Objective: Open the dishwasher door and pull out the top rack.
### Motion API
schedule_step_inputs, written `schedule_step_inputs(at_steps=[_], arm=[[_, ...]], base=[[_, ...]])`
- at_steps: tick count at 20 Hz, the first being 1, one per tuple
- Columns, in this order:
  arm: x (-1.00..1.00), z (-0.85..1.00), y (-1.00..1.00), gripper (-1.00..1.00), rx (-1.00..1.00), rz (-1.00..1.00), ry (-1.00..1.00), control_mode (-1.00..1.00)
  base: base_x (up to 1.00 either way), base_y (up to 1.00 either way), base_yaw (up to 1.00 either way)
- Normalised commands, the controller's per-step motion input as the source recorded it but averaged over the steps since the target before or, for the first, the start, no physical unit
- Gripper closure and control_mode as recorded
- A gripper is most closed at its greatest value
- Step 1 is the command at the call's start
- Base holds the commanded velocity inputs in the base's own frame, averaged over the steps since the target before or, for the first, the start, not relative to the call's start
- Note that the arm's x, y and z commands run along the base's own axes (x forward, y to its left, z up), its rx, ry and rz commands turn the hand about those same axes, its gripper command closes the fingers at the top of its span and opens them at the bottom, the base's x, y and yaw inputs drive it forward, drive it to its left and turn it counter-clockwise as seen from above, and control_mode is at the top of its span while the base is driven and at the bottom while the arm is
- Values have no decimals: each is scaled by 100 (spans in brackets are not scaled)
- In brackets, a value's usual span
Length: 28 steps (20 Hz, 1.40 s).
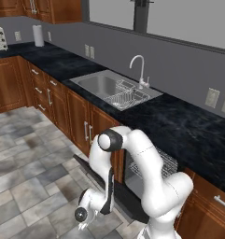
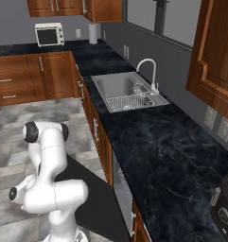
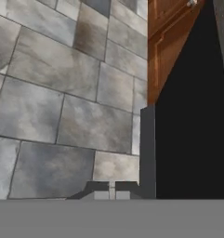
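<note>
The dishwasher door (image 1: 128, 198) hangs open, folded down nearly flat over the floor, and appears as a dark slab (image 2: 96, 198) beside the arm. In the hand view the door (image 3: 192, 116) covers the right side, with a grey edge strip along its left border. The top rack (image 1: 166, 162), a silver wire grid, sits inside the dishwasher opening under the counter. My gripper (image 1: 82, 224) is low, just off the door's outer end, pointing down at the floor tiles. Its fingertips (image 3: 112, 188) stand close together with nothing between them, left of the door's edge.
The steel sink (image 1: 97, 84) with a small wire dish rack (image 1: 124, 97) and faucet (image 1: 139, 70) lies further left along the black counter (image 1: 179, 121). Brown cabinets (image 1: 76, 116) line the wall. Grey floor tiles (image 1: 25, 168) spread to the left.
</note>
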Motion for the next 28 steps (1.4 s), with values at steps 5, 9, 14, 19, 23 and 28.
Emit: schedule_step_inputs(at_steps=[5,9,14,19,23,28], arm=[[0,-13,47,-100,14,8,18,-100],[-27,52,47,-100,0,1,-4,-100],[-31,100,15,-100,-12,-1,-22,-100],[-1,100,-1,-100,-15,-8,-14,-100],[0,100,-13,-100,-7,-12,0,-100],[0,95,-21,-100,-2,-9,1,-100]], base=[[0,0,0],[0,0,0],[0,0,0],[0,0,0],[0,0,0],[0,0,0]])
